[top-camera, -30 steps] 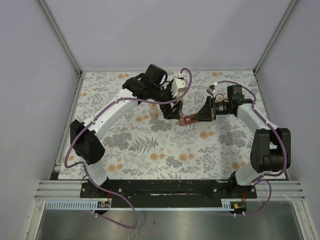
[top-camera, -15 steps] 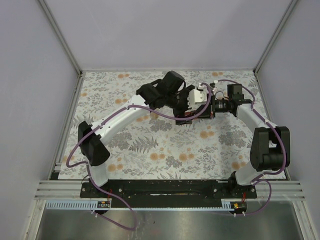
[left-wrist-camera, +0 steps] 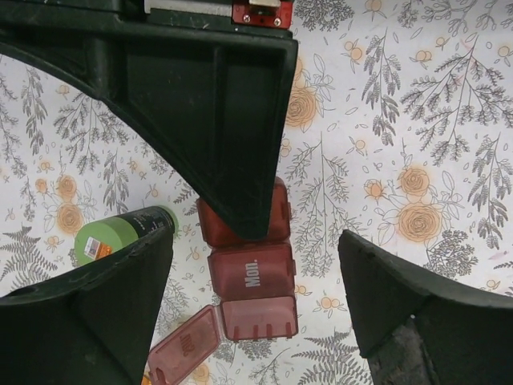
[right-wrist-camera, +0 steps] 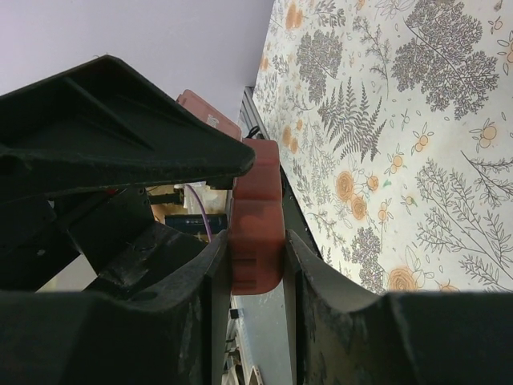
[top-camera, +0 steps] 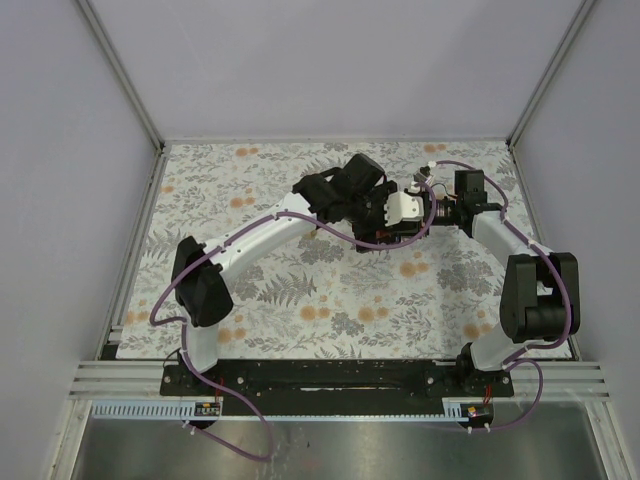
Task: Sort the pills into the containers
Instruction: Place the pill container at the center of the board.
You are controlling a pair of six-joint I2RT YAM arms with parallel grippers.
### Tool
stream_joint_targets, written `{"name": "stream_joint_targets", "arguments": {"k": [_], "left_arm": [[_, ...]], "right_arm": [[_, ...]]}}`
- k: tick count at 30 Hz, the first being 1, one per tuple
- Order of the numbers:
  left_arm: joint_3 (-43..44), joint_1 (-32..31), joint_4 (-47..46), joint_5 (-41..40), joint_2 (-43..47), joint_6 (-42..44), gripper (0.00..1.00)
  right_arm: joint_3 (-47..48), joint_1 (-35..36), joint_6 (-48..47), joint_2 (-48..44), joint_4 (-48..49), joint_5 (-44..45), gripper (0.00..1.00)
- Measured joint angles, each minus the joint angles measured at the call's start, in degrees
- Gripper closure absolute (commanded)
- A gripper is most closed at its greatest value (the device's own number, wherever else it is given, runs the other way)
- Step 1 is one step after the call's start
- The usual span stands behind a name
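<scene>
The dark-red pill box [left-wrist-camera: 252, 274] is held up above the cloth, its "Mon." lid down and the end compartment [left-wrist-camera: 258, 318] open with its lid [left-wrist-camera: 183, 349] swung aside. My right gripper [right-wrist-camera: 256, 257] is shut on the box's far end [right-wrist-camera: 256, 216]. My left gripper [left-wrist-camera: 255, 249] hovers straight over the box, open, its fingers [left-wrist-camera: 88, 313] wide on either side. A green bottle [left-wrist-camera: 120, 233] lies just left of the box. From above, the left gripper [top-camera: 382, 233] meets the right gripper [top-camera: 420, 217] and covers the box. No pills show.
A floral cloth [top-camera: 300, 290] covers the table, with metal frame rails [top-camera: 140, 230] and grey walls on three sides. Both arm bases sit on the black bar [top-camera: 330, 375] at the near edge.
The left arm has swung right and now sits over the pill box, against the right gripper. Its jaws have narrowed slightly. The right arm has not moved.
</scene>
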State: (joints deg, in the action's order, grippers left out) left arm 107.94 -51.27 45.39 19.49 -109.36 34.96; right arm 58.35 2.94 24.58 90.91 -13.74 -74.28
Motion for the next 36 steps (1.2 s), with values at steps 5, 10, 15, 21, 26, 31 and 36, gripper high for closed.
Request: {"name": "stream_joint_targets", "arguments": {"k": [5, 10, 15, 21, 26, 31, 36], "left_arm": [[0.0, 0.0, 0.0, -1.0, -0.5, 0.4, 0.22], [0.0, 0.0, 0.0, -1.4, -1.7, 0.7, 0.43], [0.0, 0.0, -0.1, -2.1, -2.5, 0.4, 0.59], [0.1, 0.1, -0.1, -2.3, -2.5, 0.1, 0.95], [1.0, 0.1, 0.7, -2.4, -2.8, 0.0, 1.0], [2.0, 0.1, 1.7, -2.5, -3.3, 0.0, 1.0], [2.0, 0.1, 2.0, -2.6, -3.3, 0.3, 1.0]], "right_arm": [[-0.4, 0.0, 0.8, 0.0, 0.9, -0.3, 1.0], [-0.5, 0.0, 1.1, -0.2, 1.2, -0.3, 1.0], [-0.9, 0.0, 1.2, -0.2, 1.8, -0.2, 1.0], [-0.9, 0.0, 1.3, -0.3, 2.0, -0.2, 0.98], [-1.1, 0.0, 1.4, -0.6, 2.4, -0.1, 0.77], [-1.4, 0.0, 1.4, -1.3, 2.3, 0.3, 0.5], [-1.4, 0.0, 1.4, -1.7, 2.2, 0.3, 0.37]]}}
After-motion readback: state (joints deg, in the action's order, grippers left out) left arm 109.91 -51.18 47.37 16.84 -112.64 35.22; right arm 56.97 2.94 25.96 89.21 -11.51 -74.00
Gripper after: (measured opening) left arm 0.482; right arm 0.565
